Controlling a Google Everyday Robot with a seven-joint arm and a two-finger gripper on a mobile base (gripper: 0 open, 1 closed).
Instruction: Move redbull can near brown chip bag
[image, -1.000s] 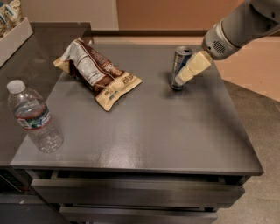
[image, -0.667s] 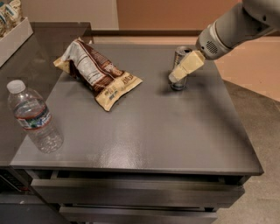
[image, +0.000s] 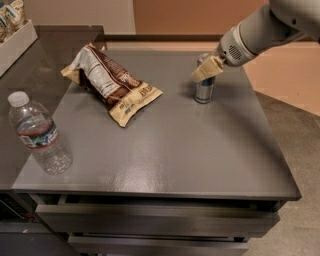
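The redbull can (image: 204, 90) stands upright on the grey table (image: 170, 150), at the back right. My gripper (image: 206, 69) reaches in from the upper right and sits at the can's top, covering its upper part. The brown chip bag (image: 111, 82) lies flat at the back left of the table, about a hand's width or more to the left of the can.
A clear water bottle (image: 39, 134) with a white cap stands near the table's front left corner. A white tray (image: 15, 42) sits on the dark counter at far left. Drawers (image: 150, 220) run below the table's front edge.
My gripper has moved in from beside the can to the can's upper part. The can, bag and bottle stay where they were.
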